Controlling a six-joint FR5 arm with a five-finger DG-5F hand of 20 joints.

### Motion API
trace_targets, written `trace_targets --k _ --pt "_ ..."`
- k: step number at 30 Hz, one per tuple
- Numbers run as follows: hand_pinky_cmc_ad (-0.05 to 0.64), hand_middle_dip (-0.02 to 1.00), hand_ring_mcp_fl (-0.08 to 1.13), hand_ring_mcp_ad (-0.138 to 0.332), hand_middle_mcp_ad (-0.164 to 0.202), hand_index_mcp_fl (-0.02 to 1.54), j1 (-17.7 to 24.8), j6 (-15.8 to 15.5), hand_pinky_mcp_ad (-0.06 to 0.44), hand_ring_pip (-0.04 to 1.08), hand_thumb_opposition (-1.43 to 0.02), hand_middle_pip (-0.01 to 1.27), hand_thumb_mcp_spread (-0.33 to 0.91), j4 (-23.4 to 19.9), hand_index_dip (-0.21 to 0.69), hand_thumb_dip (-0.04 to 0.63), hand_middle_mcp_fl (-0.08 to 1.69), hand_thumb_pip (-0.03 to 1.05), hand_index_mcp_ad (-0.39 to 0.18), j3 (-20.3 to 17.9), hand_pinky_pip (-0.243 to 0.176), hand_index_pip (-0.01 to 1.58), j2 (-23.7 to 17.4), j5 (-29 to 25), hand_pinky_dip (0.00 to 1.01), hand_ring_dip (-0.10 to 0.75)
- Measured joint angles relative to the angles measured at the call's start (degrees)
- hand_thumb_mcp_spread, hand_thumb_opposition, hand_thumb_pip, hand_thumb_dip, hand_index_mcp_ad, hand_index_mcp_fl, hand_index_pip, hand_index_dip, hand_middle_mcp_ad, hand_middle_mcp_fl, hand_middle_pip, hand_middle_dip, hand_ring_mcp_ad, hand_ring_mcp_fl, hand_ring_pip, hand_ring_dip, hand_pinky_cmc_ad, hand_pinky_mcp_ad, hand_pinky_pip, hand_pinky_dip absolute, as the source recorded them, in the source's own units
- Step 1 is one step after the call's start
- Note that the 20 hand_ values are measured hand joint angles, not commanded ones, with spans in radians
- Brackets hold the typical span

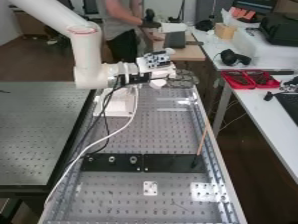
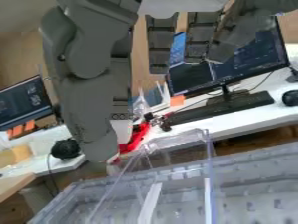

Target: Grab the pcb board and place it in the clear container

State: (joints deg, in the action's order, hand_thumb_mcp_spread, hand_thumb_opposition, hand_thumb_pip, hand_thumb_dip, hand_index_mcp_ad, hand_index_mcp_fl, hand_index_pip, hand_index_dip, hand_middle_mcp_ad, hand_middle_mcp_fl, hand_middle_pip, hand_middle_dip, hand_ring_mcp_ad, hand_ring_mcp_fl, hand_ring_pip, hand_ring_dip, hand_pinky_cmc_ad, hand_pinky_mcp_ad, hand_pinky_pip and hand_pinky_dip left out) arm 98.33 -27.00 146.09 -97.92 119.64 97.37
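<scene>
Well, the long perforated metal worktop [image 1: 143, 135] lies ahead of me from near to far, its regular holes suggesting that parts are meant to be fixed down. Over its far left side comes my thick white jointed arm [image 1: 85, 55]; the long white cable [image 1: 106, 135] trails along the left edge, presumably so it keeps out of my working path. Across the near half runs a flat black bar [image 1: 173, 163] with round fittings on its left part, probably a mount.

The clear, hard plastic container [image 2: 176, 143] is at the far end, close to my dark grey hand [image 1: 183, 79]. I take that nearness as deliberate: a short lowering should be enough, with little chance of catching the see-through rim. Pale strips show through its clear walls.

Whether my hand is closed on anything, I cannot tell; nor can I say surely where the pcb board is, so I would confirm a hold before lowering. Towards the right edge, a slender wooden-coloured stick [image 1: 202, 141] with a dark end leans at a slant, perhaps parked aside. Nearer than the bar sits a small pale square plate [image 1: 150, 188] with holes, likely for screws.
</scene>
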Motion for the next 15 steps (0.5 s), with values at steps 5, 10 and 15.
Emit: trace_targets --k 5,10,15 --pt "0.258 0.16 0.04 0.133 0.042 0.63 0.2 -0.4 0.103 0.09 -0.88 0.14 0.7 1.2 0.253 0.234 0.12 0.39 -0.208 1.8 -0.075 1.27 2.1 -2.3 0.19 0.021" --pt "0.258 0.16 0.04 0.136 0.042 0.63 0.1 -0.5 0.105 0.1 -0.88 0.14 0.7 3.8 0.253 0.234 0.12 0.39 -0.208 3.6 -0.075 1.27 3.9 -3.7 0.19 0.03" --pt "0.26 0.16 0.04 0.136 0.042 0.56 0.2 -1.2 0.105 0.1 -0.88 0.14 0.7 6.4 0.251 0.234 0.11 0.4 -0.209 4.4 -0.075 1.29 4.6 -3.7 0.19 0.03"
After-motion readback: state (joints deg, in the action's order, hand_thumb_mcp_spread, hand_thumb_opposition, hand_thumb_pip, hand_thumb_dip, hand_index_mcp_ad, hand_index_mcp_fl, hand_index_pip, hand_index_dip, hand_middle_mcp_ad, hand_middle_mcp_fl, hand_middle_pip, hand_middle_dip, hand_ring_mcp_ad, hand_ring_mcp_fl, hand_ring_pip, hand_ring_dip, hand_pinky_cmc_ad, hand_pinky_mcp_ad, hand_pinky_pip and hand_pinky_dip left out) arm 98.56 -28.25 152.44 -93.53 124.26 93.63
